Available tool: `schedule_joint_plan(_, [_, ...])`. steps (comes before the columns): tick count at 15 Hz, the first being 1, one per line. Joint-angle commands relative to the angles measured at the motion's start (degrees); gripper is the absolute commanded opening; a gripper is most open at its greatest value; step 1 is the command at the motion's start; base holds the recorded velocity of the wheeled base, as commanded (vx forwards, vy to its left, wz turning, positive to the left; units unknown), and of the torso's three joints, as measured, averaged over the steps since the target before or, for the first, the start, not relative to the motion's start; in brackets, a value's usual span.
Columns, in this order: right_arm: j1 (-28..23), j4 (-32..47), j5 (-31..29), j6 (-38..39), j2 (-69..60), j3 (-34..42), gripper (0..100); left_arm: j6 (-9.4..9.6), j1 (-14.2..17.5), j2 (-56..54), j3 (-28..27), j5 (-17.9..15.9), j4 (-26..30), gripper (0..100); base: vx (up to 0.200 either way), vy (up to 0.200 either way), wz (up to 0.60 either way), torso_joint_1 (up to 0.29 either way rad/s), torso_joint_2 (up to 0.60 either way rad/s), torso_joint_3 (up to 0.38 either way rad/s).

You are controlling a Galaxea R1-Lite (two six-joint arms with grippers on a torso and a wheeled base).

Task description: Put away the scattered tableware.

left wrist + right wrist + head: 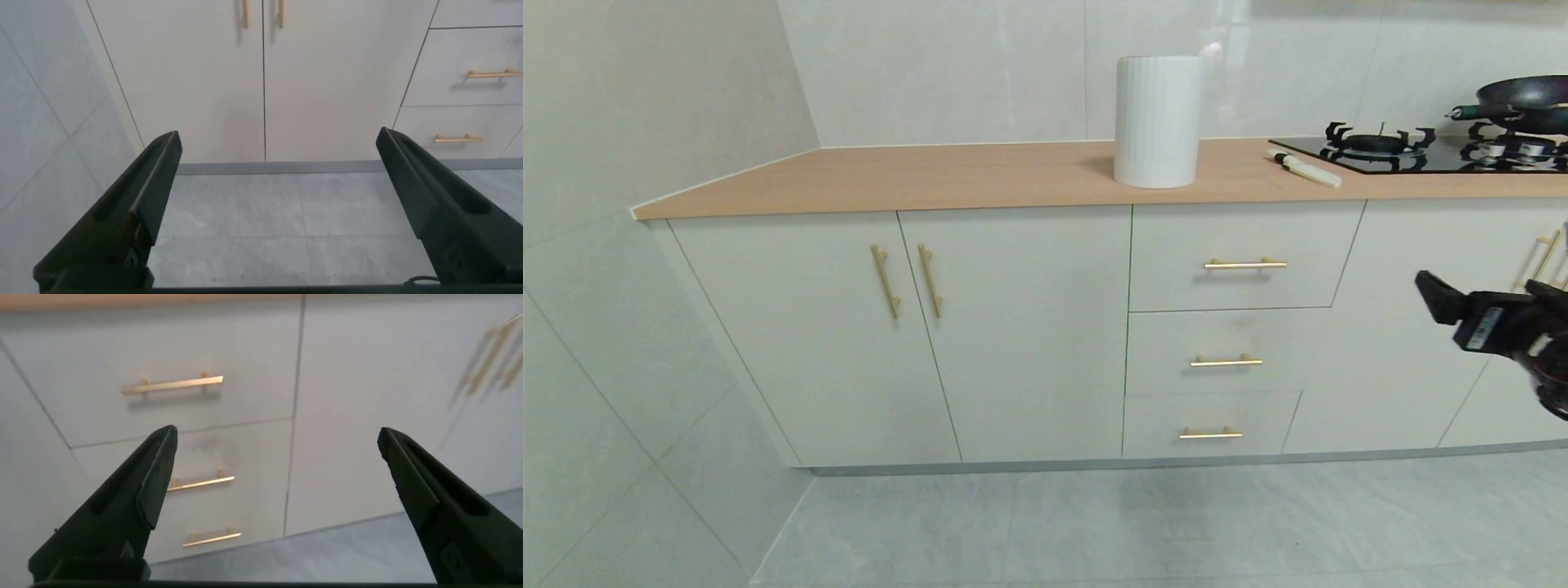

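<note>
The head camera stands back and high, looking forward and down over the counter, the cupboard doors, the drawers and the floor. The left wrist camera sits low, looking past the left gripper at the foot of those doors. The right wrist camera, higher up, looks past the right gripper at the same drawers from close by.
</note>
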Motion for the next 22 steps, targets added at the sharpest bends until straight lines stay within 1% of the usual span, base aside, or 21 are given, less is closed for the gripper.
schedule_joint_plan(1, [0.0,7.8,-0.1,-3.1,-25.5,9.4,100,-0.01,0.0,0.0,0.0,0.0,0.0,100,0.0,0.0,0.0,0.0,0.0,0.0])
schedule_joint_plan(2, [0.0,14.2,-0.1,-3.9,-32.4,10.0,100,-0.01,0.0,0.0,0.0,0.0,0.0,100,0.0,0.0,0.0,0.0,0.0,0.0])
schedule_joint_plan(5, [-0.1,39.3,-0.2,-8.9,-54.1,8.1,100,-0.01,0.0,0.0,0.0,0.0,0.0,100,0.0,0.0,0.0,0.0,0.0,0.0])
schedule_joint_plan(6, [-0.3,47.7,-0.3,-11.1,-61.1,7.4,100,-0.01,0.0,0.0,0.0,0.0,0.0,100,0.0,0.0,0.0,0.0,0.0,0.0])
schedule_joint_plan(7, [-0.3,54.5,-0.4,-14.4,-67.5,7.2,100,-0.01,0.0,0.0,0.0,0.0,0.0,100,0.0,0.0,0.0,0.0,0.0,0.0])
schedule_joint_plan(8, [-1.2,59.0,-0.5,-17.5,-72.3,7.2,100,-0.01,0.0,0.0,0.0,0.0,0.0,100,0.0,0.0,0.0,0.0,0.0,0.0])
schedule_joint_plan(9, [-2.9,61.7,-0.9,-19.0,-75.3,6.8,100,-0.01,0.0,0.0,0.0,0.0,0.0,100,0.0,0.0,0.0,0.0,0.0,0.0])
schedule_joint_plan(11, [-5.0,63.4,-1.5,-19.3,-78.9,7.2,100,-0.01,0.0,0.0,0.0,0.0,0.0,100,0.0,0.0,0.0,0.0,0.0,0.0])
schedule_joint_plan(12, [-6.1,64.4,-0.9,-19.2,-81.6,8.2,100,-0.01,0.0,0.0,0.0,0.0,0.0,100,0.0,0.0,0.0,0.0,0.0,0.0])
schedule_joint_plan(13, [-6.2,64.6,-1.2,-18.7,-82.0,11.0,100,-0.01,0.0,0.0,0.0,0.0,0.0,100,0.0,0.0,0.0,0.0,0.0,0.0])
schedule_joint_plan(16, [-6.2,59.2,-0.1,-13.4,-82.0,17.4,100,-0.01,0.0,0.0,0.0,0.0,0.0,100,0.0,0.0,0.0,0.0,0.0,0.0])
schedule_joint_plan(17, [-6.2,57.5,7.4,-8.9,-82.0,21.8,100,-0.01,0.0,0.0,0.0,0.0,0.0,100,0.0,0.0,0.0,0.0,0.0,0.0])
schedule_joint_plan(18, [-6.2,56.5,11.5,-4.9,-82.0,24.8,100,-0.01,0.0,0.0,0.0,0.0,0.0,100,0.0,0.0,0.0,0.0,0.0,0.0])
schedule_joint_plan(20, [-6.2,61.3,14.0,0.3,-82.0,24.9,100,-0.01,0.0,0.0,0.0,0.0,0.0,100,0.0,0.0,0.0,0.0,0.0,0.0])
schedule_joint_plan(21, [-6.2,62.2,15.5,1.9,-82.0,24.9,100,-0.01,0.0,0.0,0.0,0.0,0.0,100,0.0,0.0,0.0,0.0,0.0,0.0])
schedule_joint_plan(22, [-6.2,62.2,17.7,1.6,-82.0,24.9,100,-0.01,0.0,0.0,0.0,0.0,0.0,100,0.0,0.0,0.0,0.0,0.0,0.0])
